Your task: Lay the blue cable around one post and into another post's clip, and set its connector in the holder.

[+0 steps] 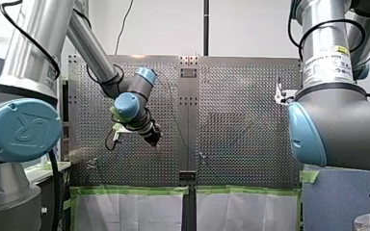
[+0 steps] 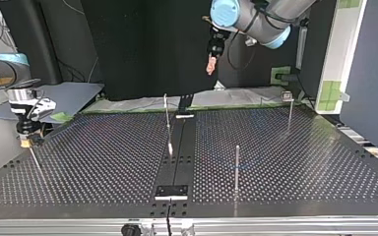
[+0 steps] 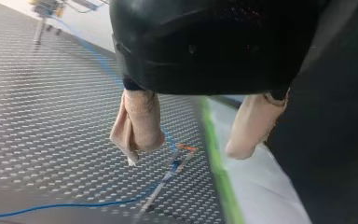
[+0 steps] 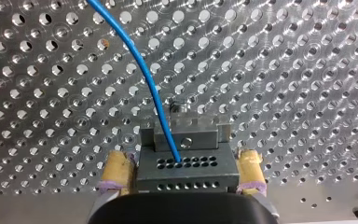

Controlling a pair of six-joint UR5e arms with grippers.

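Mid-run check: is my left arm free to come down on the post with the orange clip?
Likely yes. The left gripper hangs open and empty above the post, only the blue cable running past it; the right gripper is far off, clamped on the connector at the table edge.

Perforated metal table (image 2: 300,162) is split by a plain centre strip (image 2: 177,162). Thin posts are stood upright in it. The front post (image 2: 236,167) is set near the top view's near edge, the centre post (image 2: 167,120) beside the strip, and the far post (image 2: 289,110) toward the top view's back right. A dark plate (image 2: 172,191) is fixed on the strip at the near edge. The blue cable (image 3: 74,204) rises from its connector and runs above the holes. One table edge is lined with green tape (image 3: 214,154).
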